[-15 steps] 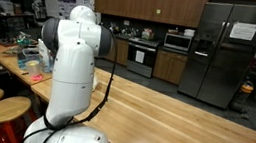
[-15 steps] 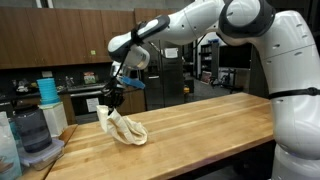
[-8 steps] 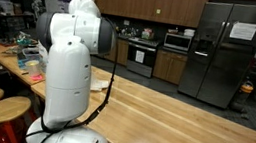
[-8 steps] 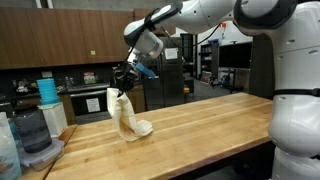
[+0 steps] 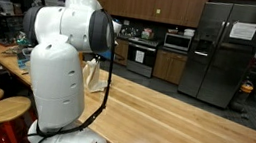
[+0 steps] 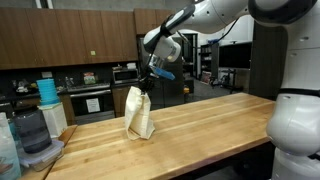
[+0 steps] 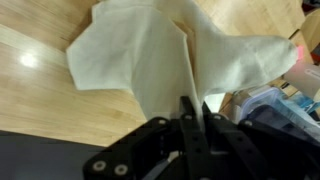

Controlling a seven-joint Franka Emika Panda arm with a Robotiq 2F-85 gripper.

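The claw (image 6: 150, 81) sits in the upper middle of an exterior view, its jaws clamped together on the top edge of a cream cloth (image 6: 139, 112). The cloth hangs straight down in loose folds, and its lower end reaches the wooden counter (image 6: 205, 125) near the centre of the frame. In the wrist view the claw (image 7: 193, 112) comes in from the bottom edge with the cloth (image 7: 150, 55) pinched between its dark fingers (image 7: 187, 118). The fabric spreads out over the upper half of the frame above the pale wood. In an exterior view the robot's white body fills the left half, and a strip of the cloth (image 5: 93, 75) shows just beside it, above the counter (image 5: 181, 124). At the upper right stands a steel refrigerator (image 5: 226, 57) with a white sheet of paper (image 5: 243, 30) on its door, the writing too small to read. Left of it are a microwave (image 5: 178, 42) and a stove (image 5: 142, 58). A poster (image 5: 77, 2) hangs at the upper left, its print also illegible. Clear containers (image 6: 35, 132) stand at the lower left of an exterior view.
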